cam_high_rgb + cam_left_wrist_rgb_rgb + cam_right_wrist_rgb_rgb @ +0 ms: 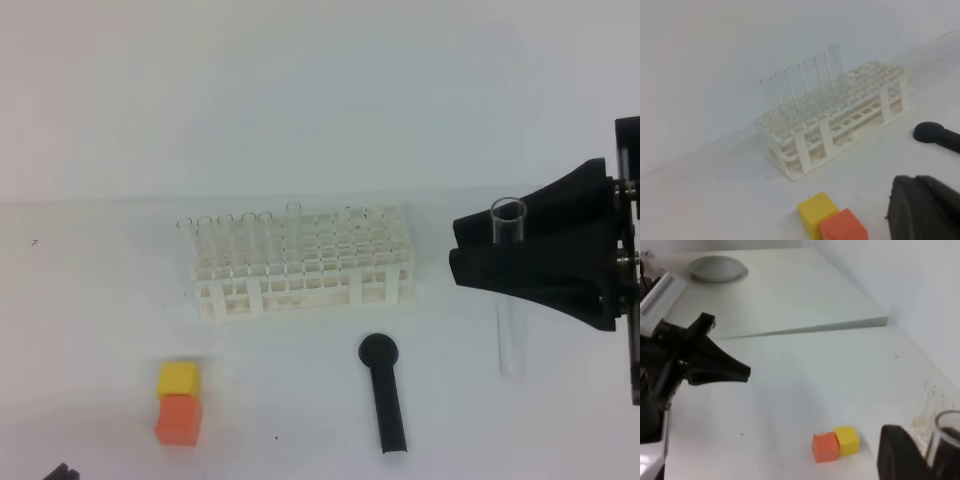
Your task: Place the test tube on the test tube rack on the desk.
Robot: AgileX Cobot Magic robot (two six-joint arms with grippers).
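My right gripper (468,250) is shut on the test tube (508,220), a clear glass tube held upright with its open rim up and its lower end hanging just above the desk (100,330). It hovers to the right of the white test tube rack (300,268), clear of it. The tube's rim (947,432) shows beside one dark finger (900,455) in the right wrist view. Several clear tubes stand in the rack's left rows (805,90). My left gripper (742,372) is shut and empty, low at the near left.
A black round-headed stick (385,395) lies in front of the rack's right end. A yellow cube (178,379) and an orange cube (179,419) sit together at the front left. A grey bowl (719,267) rests on a far surface.
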